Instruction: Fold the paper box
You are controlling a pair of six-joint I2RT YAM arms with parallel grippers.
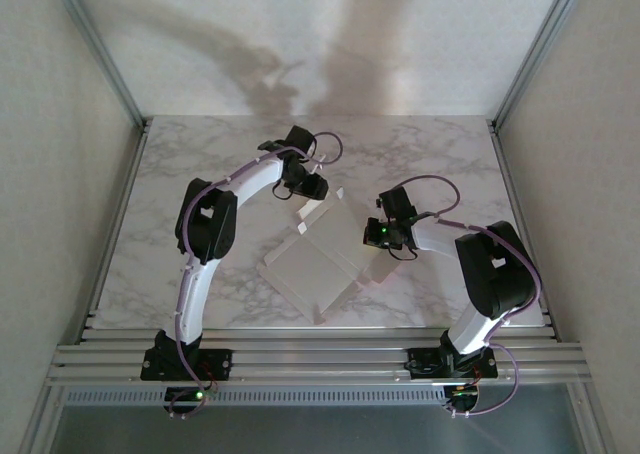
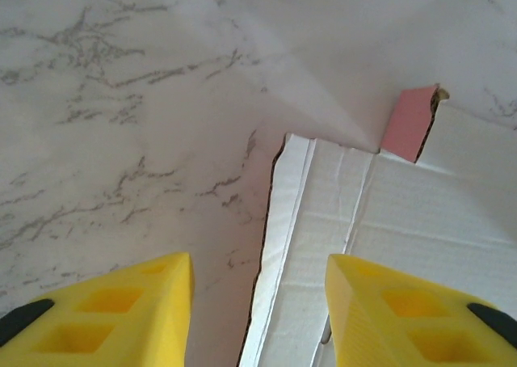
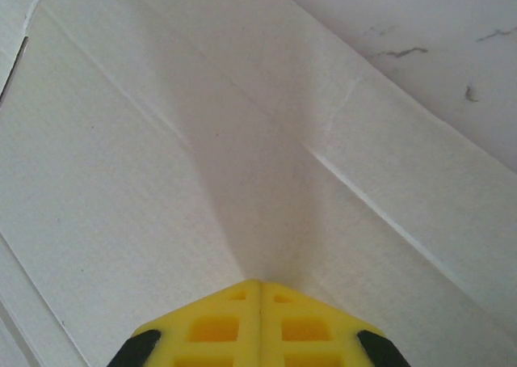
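Paper box (image 1: 310, 264), thin white pink-backed card: left tool (image 2: 257, 262) open, empty, astride its edge; right tool (image 3: 260, 290) closed, pressing its panel; slipping there could skew the fold.

Both arms reach inward — left pincer (image 2: 258, 263) spread apart, right pincer (image 3: 260, 286) pressed closed.
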